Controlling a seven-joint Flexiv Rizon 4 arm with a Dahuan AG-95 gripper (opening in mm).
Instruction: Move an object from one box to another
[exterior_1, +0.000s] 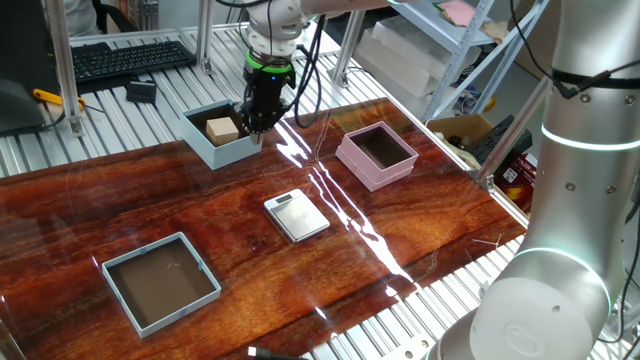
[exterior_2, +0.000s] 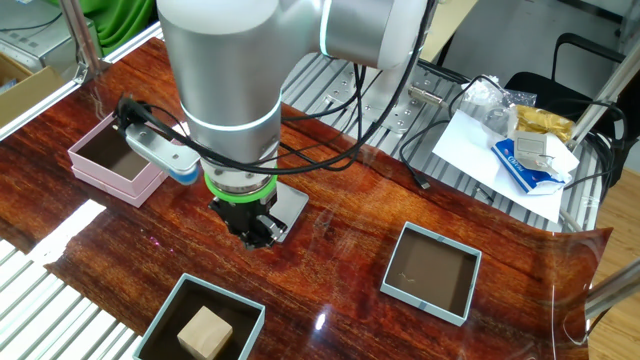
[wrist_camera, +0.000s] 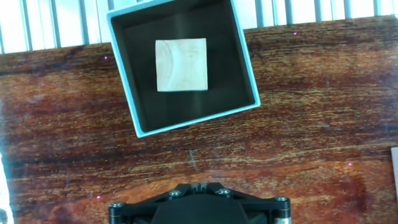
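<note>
the wooden cube (wrist_camera: 181, 65) sits inside the pale blue box (wrist_camera: 133, 106), slightly toward one wall. the gripper (exterior_1: 256, 124) hangs above the table beside it; the jaws are shut. centre over the cube, square to its faces, before descending. the pink box (exterior_1: 372, 171) waits nearby.

No legible text, numbers or brand marks in any view. Blue packet (exterior_2: 528, 160) on the papers (exterior_2: 480, 140) beside the table possibly carries print, too small to read.
</note>
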